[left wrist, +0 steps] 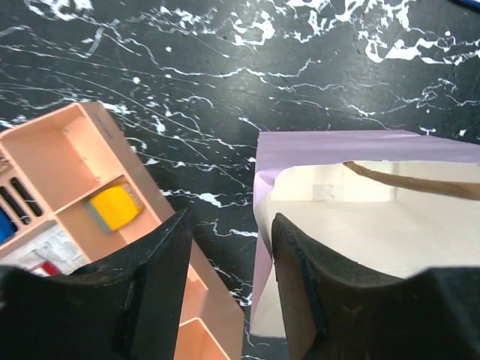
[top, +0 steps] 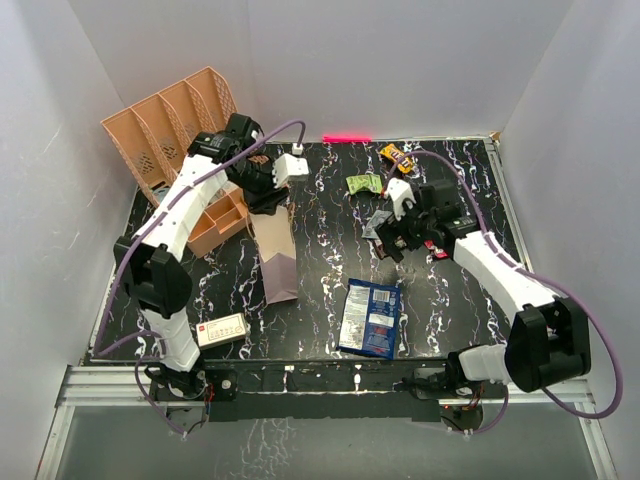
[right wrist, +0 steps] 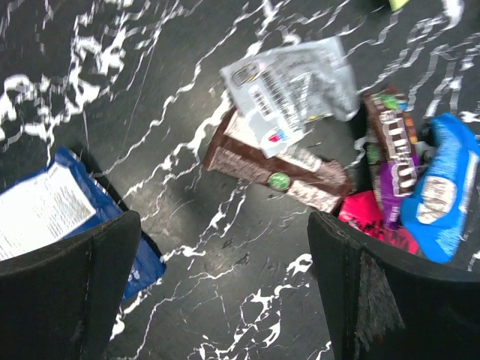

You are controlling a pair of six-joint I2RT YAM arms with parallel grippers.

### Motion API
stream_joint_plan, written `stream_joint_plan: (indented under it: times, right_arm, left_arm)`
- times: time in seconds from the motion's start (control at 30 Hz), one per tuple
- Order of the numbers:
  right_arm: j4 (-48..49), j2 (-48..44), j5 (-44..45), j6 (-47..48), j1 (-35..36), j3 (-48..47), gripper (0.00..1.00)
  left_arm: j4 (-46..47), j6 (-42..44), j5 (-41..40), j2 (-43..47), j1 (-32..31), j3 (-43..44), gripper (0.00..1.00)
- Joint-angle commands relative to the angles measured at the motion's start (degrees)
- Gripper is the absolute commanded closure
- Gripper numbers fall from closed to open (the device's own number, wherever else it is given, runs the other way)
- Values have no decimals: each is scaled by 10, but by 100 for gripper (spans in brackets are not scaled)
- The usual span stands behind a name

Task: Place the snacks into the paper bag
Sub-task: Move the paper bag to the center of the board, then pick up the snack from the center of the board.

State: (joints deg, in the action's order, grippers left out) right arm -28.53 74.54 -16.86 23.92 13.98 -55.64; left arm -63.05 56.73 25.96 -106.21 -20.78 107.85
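The mauve paper bag [top: 277,258] stands left of centre, its cream inside and a cord handle [left wrist: 409,182] showing in the left wrist view. My left gripper [top: 268,200] hovers at the bag's [left wrist: 330,146] far rim, open [left wrist: 231,221], one finger inside the mouth and one outside, the bag's wall between them and ungripped. My right gripper [top: 400,238] hangs open [right wrist: 223,225] over bare table, just short of a dark brown wrapper [right wrist: 277,169] and a silver packet [right wrist: 292,86]. The large blue bag [top: 370,317] lies flat near the front. Green [top: 364,183] and yellow-brown [top: 397,157] wrappers lie further back.
A peach slotted organiser [top: 165,125] stands at the back left, with a low peach tray [left wrist: 71,161] right beside the bag. A small white box [top: 222,330] lies at the front left. Red [right wrist: 367,219], purple-brown [right wrist: 394,150] and small blue [right wrist: 442,187] wrappers crowd by my right finger.
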Motion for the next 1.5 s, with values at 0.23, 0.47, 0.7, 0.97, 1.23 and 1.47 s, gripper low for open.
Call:
stream_joint_plan:
  times: [0.23,0.47,0.7,0.97,1.23,1.47]
  right_arm:
    - [-63,46,-48,128,61,64,5]
    - [-64,96,-48,140,89,75,13]
    - [-67,137,-50,156,90,79,18]
    - [-70,142,-38,148,90,87,39]
    - [-66,110,-50,137,90,105,67]
    - [-71,92,-51,120,89,68,92]
  left_arm:
    - [171,-103,-28,152,1,-83,30]
    - [244,-159,-68,216,1,-144,22]
    - [229,-222,-97,242,-1,-142,8]
    - [203,-232,-95,273,-1,-151,4]
    - [213,-261,-220,321,-1,-224,2]
    - [221,-293,-233,344,12,-245,2]
